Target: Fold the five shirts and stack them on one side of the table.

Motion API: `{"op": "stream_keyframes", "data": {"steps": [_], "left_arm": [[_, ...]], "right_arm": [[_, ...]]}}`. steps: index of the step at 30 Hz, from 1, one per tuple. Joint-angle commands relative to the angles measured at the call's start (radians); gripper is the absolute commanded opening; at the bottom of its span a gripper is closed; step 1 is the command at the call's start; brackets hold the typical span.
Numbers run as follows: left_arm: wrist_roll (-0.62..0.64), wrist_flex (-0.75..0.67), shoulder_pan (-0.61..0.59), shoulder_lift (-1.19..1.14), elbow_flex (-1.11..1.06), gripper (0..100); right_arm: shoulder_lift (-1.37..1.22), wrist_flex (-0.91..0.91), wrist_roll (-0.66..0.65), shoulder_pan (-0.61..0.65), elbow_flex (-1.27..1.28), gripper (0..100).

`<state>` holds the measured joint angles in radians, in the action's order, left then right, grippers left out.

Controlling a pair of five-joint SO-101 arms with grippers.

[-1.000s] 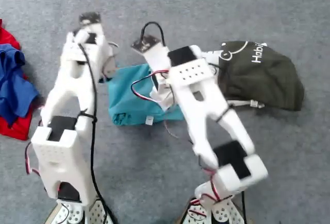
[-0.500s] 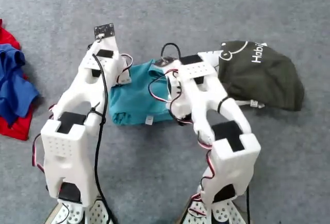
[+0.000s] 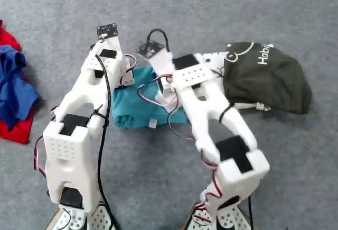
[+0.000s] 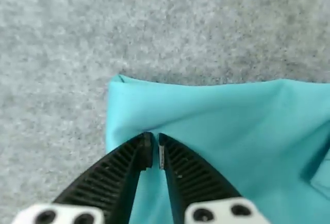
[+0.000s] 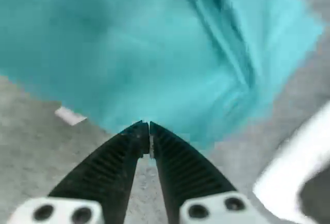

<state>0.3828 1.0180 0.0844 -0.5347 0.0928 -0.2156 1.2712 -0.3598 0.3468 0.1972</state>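
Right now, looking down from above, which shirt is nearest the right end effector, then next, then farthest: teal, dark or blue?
1. Teal shirt, mid-table, directly at the right end effector.
2. Dark shirt, off to the right.
3. Blue shirt, at the left edge.

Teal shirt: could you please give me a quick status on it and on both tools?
Left tool shut, over teal fabric shirt near a corner. Right tool shut at its edge. Dark olive shirt lies close beside.
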Motion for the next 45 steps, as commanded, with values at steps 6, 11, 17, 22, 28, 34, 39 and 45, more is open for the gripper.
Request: {"op": "stream_keyframes", "data": {"steps": [6, 11, 17, 22, 28, 34, 39, 45], "left_arm": [[0.008, -0.003, -0.016, -0.005, 0.022, 6], [0.0, -0.005, -0.015, -0.006, 0.022, 6], [-0.003, 0.002, -0.024, 0.005, 0.022, 5], [-0.115, 0.054, -0.001, 0.006, 0.074, 3], [-0.126, 0.235, 0.005, 0.006, 0.223, 3], [-0.227, 0.325, -0.176, 0.005, 0.389, 3], [-0.318, 0.46, -0.269, 0.041, 0.46, 3], [-0.322, 0.548, -0.272, 0.124, 0.467, 3]], "right_arm": [[-0.096, -0.123, -0.069, -0.144, 0.157, 1.5], [-0.051, -0.121, -0.095, -0.157, 0.182, 1.5], [0.188, 0.072, -0.161, -0.144, 0.027, 1.5], [0.398, 0.161, -0.189, -0.14, -0.102, 1.5], [0.394, 0.018, -0.18, -0.064, -0.079, 1.5], [0.231, -0.109, -0.095, 0.089, -0.09, 1.5], [0.061, -0.163, -0.075, 0.144, -0.163, 1.5], [-0.134, -0.166, -0.074, 0.146, -0.286, 1.5]]}}
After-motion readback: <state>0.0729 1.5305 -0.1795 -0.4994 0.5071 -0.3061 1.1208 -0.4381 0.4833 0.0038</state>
